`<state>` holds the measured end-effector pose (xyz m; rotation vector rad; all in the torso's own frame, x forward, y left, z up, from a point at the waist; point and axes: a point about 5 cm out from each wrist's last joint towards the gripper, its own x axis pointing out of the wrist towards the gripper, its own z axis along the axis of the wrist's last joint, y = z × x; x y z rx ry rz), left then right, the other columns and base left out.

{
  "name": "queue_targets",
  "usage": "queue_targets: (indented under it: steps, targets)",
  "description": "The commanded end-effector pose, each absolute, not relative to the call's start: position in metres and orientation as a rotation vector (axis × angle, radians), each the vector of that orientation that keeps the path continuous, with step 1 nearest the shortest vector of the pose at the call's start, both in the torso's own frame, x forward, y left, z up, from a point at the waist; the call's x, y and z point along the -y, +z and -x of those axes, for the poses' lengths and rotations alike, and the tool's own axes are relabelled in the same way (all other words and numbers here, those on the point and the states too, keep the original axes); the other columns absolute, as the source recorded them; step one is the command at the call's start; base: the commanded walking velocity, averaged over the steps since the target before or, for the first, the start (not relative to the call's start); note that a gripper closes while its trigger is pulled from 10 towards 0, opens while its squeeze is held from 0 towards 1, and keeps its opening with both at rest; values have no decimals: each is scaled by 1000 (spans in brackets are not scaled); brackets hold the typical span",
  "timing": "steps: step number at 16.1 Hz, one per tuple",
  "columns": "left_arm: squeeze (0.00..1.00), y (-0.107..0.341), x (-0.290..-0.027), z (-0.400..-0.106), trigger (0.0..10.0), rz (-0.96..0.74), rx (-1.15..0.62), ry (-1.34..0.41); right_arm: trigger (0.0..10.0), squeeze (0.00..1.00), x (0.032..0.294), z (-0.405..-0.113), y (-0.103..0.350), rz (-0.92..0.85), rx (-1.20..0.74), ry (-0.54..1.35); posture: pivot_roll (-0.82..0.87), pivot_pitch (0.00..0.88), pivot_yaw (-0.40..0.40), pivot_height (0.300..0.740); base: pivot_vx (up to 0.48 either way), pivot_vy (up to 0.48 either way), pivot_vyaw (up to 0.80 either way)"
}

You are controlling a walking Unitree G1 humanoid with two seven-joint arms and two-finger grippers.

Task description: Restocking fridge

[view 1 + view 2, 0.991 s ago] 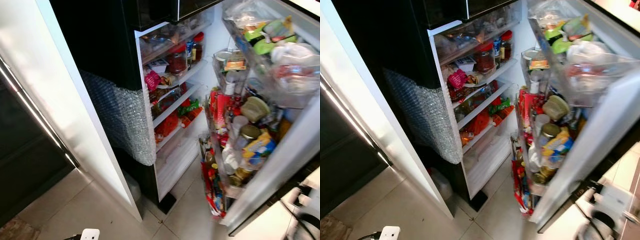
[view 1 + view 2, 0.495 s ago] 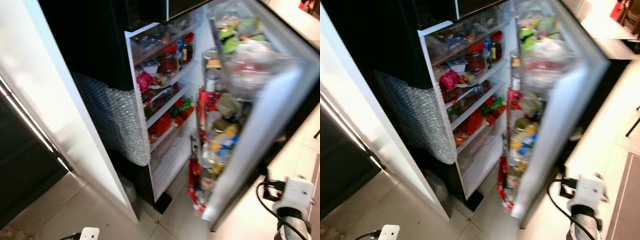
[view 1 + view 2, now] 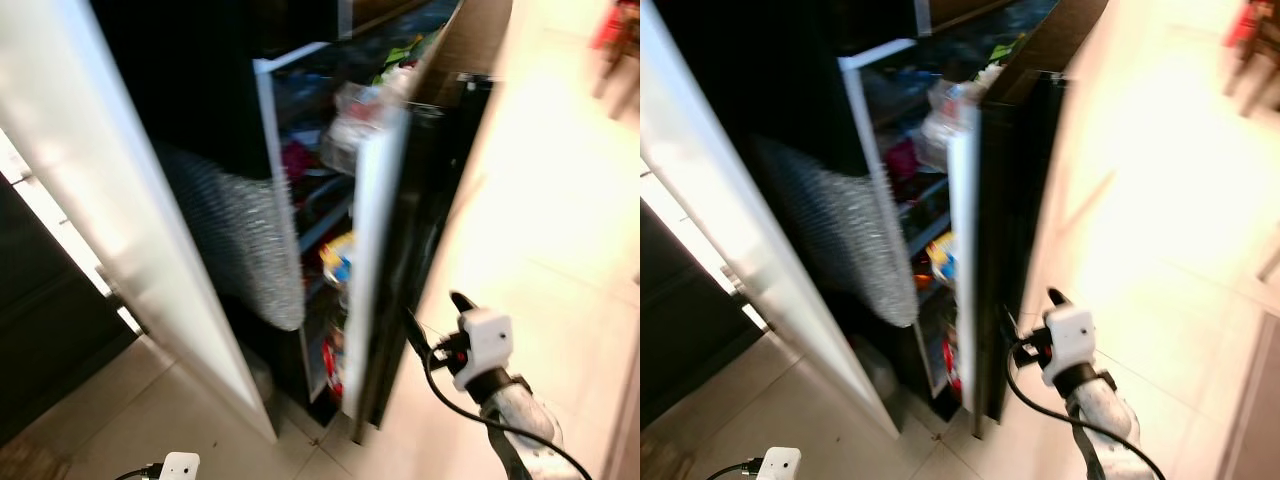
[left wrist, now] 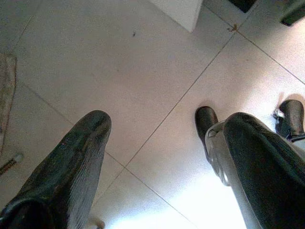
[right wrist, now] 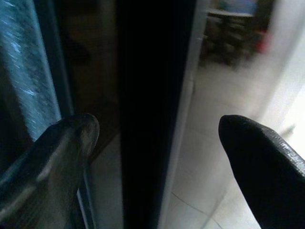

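With the door (image 3: 375,260) nearly edge-on, the empty, spread right gripper (image 5: 157,138) may slip; crowded door items could snag shelves. Left gripper (image 4: 162,157) hangs spread, empty.

Fridge door (image 3: 375,260): edge-on, right of shelves (image 3: 320,215). Bubble wrap (image 3: 240,240) left of shelves. Right gripper (image 5: 157,138) right of door, low; tiled floor (image 4: 143,67) beneath.
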<state>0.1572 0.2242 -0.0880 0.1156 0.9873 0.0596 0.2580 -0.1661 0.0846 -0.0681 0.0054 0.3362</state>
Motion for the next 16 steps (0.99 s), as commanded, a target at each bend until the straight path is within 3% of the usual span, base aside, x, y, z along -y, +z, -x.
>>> queue_targets:
  steps: [1, 8, 10, 13, 16]
  targets:
    - [0, -89, -227, -153, 10000, -124, -1008, 61, 10000, 0, 172, -258, 84, 56, -19, 315, -87, 0, 17, 740, 0, 0, 0]
    - [0, -90, -224, -154, 10000, -99, -1004, 81, 10000, 0, 244, -255, 46, 2, -206, -15, -79, 0, -7, 740, 0, 0, 0]
    - [0, -89, -223, -156, 10000, -90, -1000, 86, 10000, 0, 268, -244, 1, -70, -449, -139, -80, 0, -7, 740, 0, 0, 0]
    - [0, -89, -222, -157, 10000, -82, -998, 94, 10000, 0, 265, -222, -34, -54, -688, -166, -69, 0, -11, 740, 0, 0, 0]
    - [0, -89, -220, -158, 10000, -60, -997, 105, 10000, 0, 242, -188, -68, 33, -924, -61, -24, 0, -28, 740, 0, 0, 0]
